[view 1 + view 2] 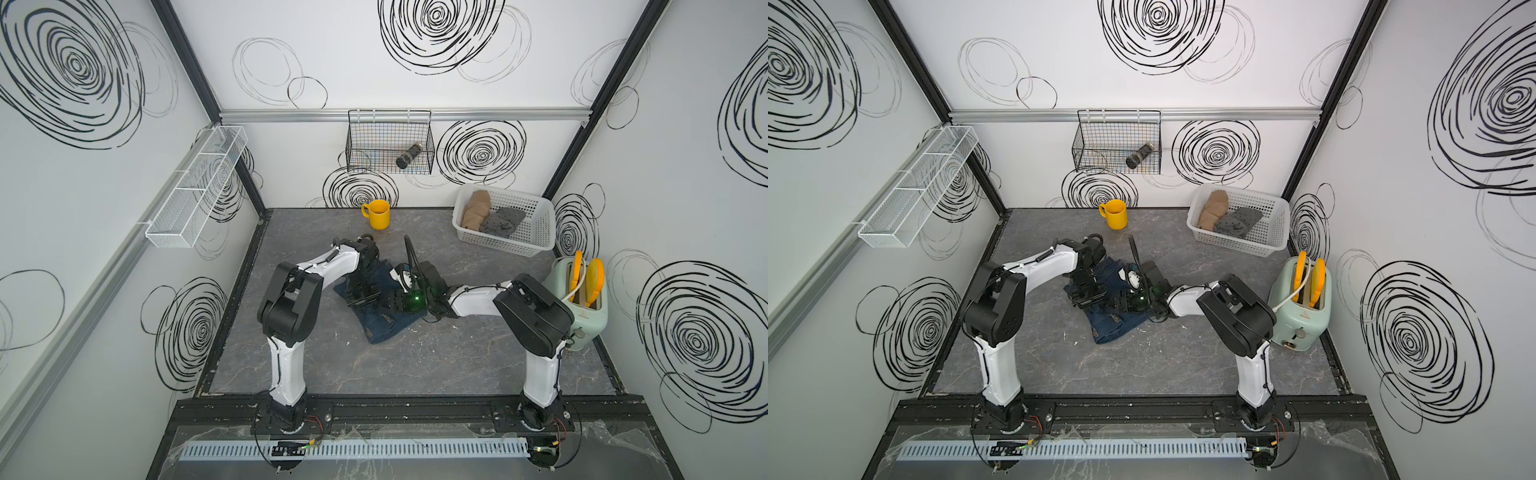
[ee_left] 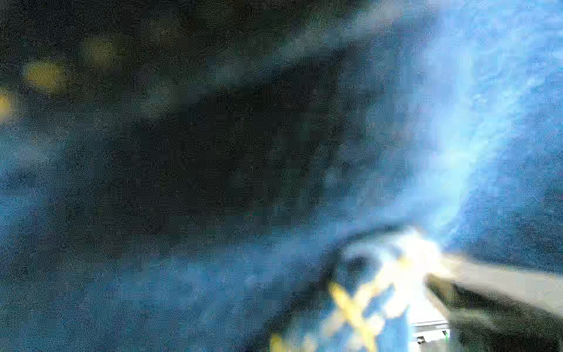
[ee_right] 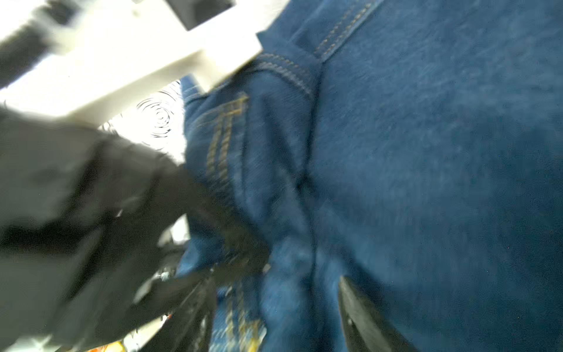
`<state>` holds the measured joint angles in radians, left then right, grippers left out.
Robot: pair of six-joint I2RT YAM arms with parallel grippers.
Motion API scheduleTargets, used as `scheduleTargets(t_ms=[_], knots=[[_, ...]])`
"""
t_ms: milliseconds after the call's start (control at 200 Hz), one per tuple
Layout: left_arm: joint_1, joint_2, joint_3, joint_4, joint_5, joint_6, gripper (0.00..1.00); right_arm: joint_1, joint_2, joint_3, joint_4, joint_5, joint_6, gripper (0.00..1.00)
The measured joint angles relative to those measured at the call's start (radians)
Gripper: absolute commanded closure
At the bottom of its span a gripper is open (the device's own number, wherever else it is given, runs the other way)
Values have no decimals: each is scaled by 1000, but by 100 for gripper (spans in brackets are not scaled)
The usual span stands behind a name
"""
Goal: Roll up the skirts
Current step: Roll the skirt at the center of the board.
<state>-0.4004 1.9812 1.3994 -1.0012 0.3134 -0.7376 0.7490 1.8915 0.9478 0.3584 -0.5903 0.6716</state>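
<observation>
Top views, left arm: we see the left arm (image 1: 291, 299) bent at the elbow and reaching in over the table (image 1: 457, 357). Its wrist is turned down and the left gripper (image 1: 364, 296) is down on the denim skirt (image 1: 390, 328).
Top views, right arm: the right arm (image 1: 536, 311) is low and stretched sideways towards the left one. The right gripper (image 1: 395, 302) lies on the same cloth, just beside the left gripper.
Left gripper, jaws: we cannot tell, as its wrist view is only a blur of blue cloth.
Right gripper, jaws: in the right wrist view its fingers (image 3: 362, 317) stand apart, with bunched denim between them.
Denim skirt, place: on the table in front of the yellow mug (image 1: 379, 214), on the arms' side of it and under both grippers.
Denim skirt, axis: we see the long axis run from the mug towards the arms, slightly tilted. The end farther from the mug lies flat and shows tan stitching.
Other skirts: the tan skirt (image 1: 473, 211) and the dotted grey skirt (image 1: 500, 224) lie rolled side by side in the white basket (image 1: 536, 232), right of the mug.
</observation>
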Motion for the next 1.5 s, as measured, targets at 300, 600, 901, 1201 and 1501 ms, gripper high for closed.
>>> scheduleTargets(t_ms=[300,600,901,1201,1501], knots=[[3,-5,-5,8,3,0,100,75,-342,-268,109,247,-157,11],[-1,12,21,38,8,0,100,375,-286,-274,105,671,-393,9],[-11,24,37,28,4,0,100,434,-128,-137,46,950,-483,8],[-17,34,48,26,1,1,100,455,-39,-63,-14,1036,-506,32],[-17,38,66,46,0,14,73,435,-41,-37,-45,1006,-461,98]])
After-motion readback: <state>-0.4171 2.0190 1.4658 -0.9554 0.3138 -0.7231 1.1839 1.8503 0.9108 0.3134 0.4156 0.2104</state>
